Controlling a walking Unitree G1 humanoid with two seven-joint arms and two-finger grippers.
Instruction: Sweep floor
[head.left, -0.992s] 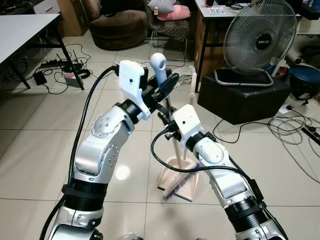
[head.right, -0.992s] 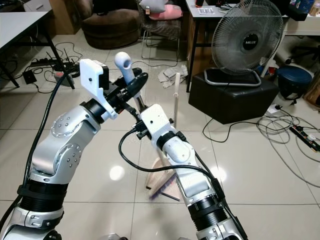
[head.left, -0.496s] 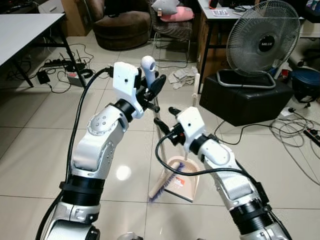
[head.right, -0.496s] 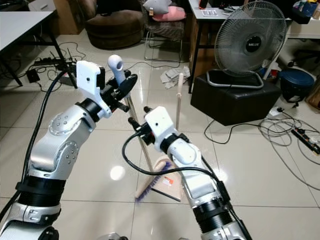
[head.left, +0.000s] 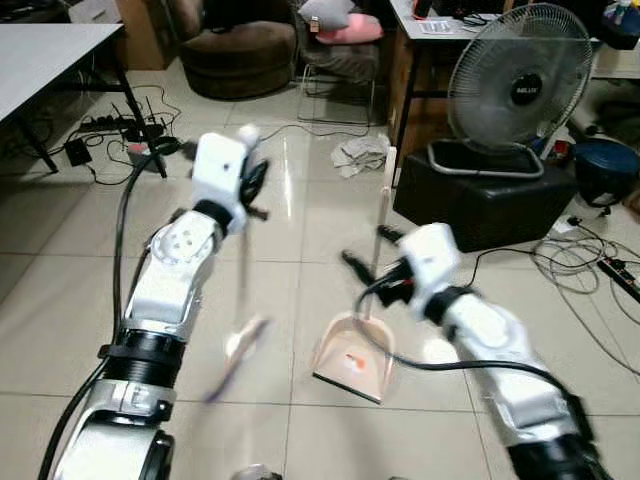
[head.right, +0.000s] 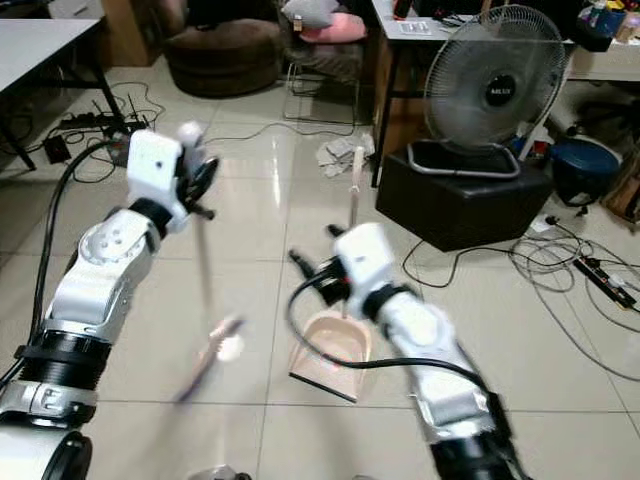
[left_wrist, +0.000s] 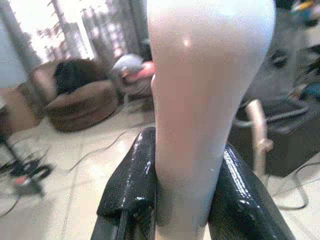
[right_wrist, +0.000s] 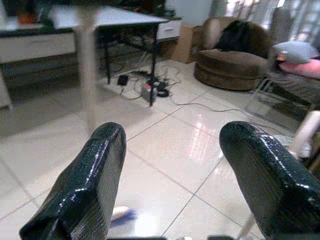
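Note:
My left gripper (head.left: 250, 182) is shut on the white rounded top of the broom handle (left_wrist: 200, 125), which fills the space between its black fingers (left_wrist: 132, 185). The broom shaft (head.right: 205, 270) is blurred and slants down to the purple brush (head.left: 235, 355) on the tiles, left of the dustpan. The beige dustpan (head.left: 352, 360) lies on the floor with its upright handle (head.left: 386, 200). My right gripper (head.left: 365, 268) hovers open beside the dustpan's upright handle, well above the pan, with nothing between its fingers (right_wrist: 90, 175).
A standing fan (head.left: 518, 85) sits on a black box (head.left: 480, 200) at the right, with cables (head.left: 590, 255) on the floor beside it. Crumpled paper (head.left: 360, 152) lies ahead. There is a white table (head.left: 45, 55) at the left and a brown armchair (head.left: 235, 50) behind it.
The left arm has swung the broom left, away from the dustpan. The right gripper, close to the shaft before, has moved right and stands apart from it.

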